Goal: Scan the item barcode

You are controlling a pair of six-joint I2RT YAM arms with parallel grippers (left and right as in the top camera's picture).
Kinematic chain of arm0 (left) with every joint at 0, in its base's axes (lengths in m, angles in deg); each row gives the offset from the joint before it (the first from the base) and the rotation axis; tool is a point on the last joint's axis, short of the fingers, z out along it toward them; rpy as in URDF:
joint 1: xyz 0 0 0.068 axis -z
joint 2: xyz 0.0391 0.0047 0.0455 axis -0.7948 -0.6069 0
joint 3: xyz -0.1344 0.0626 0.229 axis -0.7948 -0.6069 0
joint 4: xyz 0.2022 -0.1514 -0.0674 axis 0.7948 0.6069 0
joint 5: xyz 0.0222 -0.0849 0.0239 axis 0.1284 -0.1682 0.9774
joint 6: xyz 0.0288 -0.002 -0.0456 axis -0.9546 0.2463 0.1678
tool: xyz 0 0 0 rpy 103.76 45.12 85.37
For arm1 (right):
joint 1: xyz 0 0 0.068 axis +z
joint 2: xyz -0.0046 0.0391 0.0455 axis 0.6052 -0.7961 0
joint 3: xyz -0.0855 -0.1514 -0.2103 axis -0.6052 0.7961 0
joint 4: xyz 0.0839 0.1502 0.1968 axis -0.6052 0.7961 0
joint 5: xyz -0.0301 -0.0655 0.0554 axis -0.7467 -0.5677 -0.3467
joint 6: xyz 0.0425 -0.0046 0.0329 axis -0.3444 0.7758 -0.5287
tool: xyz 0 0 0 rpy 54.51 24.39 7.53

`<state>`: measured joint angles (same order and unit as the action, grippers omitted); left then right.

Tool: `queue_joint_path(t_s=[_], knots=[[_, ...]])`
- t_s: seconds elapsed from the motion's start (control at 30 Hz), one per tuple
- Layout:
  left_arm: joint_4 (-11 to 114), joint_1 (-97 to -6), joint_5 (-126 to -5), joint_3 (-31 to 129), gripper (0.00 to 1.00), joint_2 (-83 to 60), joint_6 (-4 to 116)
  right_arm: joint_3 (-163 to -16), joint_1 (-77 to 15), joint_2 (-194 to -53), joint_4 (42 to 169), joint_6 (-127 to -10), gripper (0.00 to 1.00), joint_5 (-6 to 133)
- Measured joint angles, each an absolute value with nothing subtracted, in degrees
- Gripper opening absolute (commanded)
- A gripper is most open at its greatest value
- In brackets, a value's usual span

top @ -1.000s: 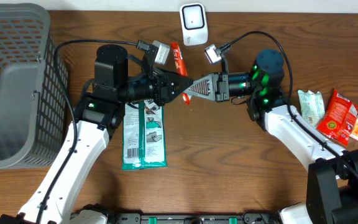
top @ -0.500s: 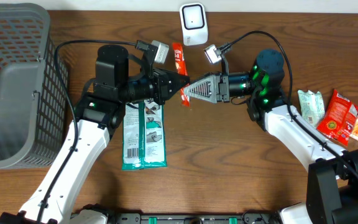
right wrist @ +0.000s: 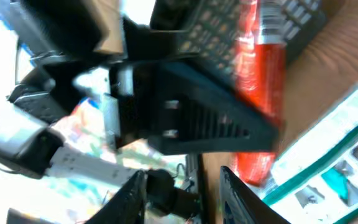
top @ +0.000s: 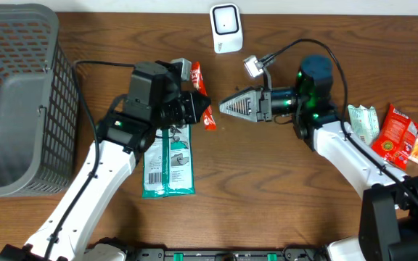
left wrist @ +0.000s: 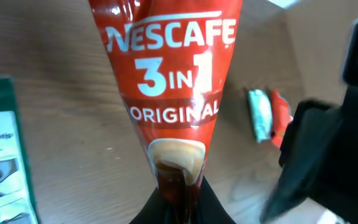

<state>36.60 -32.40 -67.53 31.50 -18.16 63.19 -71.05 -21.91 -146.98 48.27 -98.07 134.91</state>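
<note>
Sachet [top: 197,77], red coffee stick.

Overhead view: sachet is pinched toward its near end by left tool [top: 206,110], which is closed on it. It is held above tabletop [top: 267,188], near scanner [top: 226,27] but apart from it. Long axis runs roughly front to back, far end leaning slightly left, away from scanner. Right tool [top: 223,107] sits just beside, empty.

Step, as judged: handing sachet over to right tool. Next move calls for closing right tool on it, then opening left tool.

Left wrist view: sachet [left wrist: 169,93] runs straight away from left tool [left wrist: 174,202]. Printed front faces camera; no barcode on this face.

Right wrist view: sachet [right wrist: 263,93] is upright and blurred. Striped patch near its top may be barcode; uncertain. Right tool's fingers [right wrist: 135,193] stand apart, nothing between.
</note>
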Motion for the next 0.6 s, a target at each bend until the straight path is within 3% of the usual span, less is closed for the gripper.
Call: queue_joint_path(t_s=[0.17, 0.4, 0.6], knots=[[43.01, -32.05, -60.20, 31.52, 0.07, -18.16, 67.24, -71.23, -21.89, -146.78, 72.81, -84.91, 0.37, 117.69], [50.26, -31.90, -52.49, 31.60, 0.07, -18.18, 71.08, -71.07, -19.55, -144.49, 86.78, -74.25, 0.38, 95.24], [50.29, -31.70, -51.07, 31.60, 0.07, -18.18, 72.88, -72.84, -9.96, -134.65, 97.68, -69.40, 0.41, 78.04]])
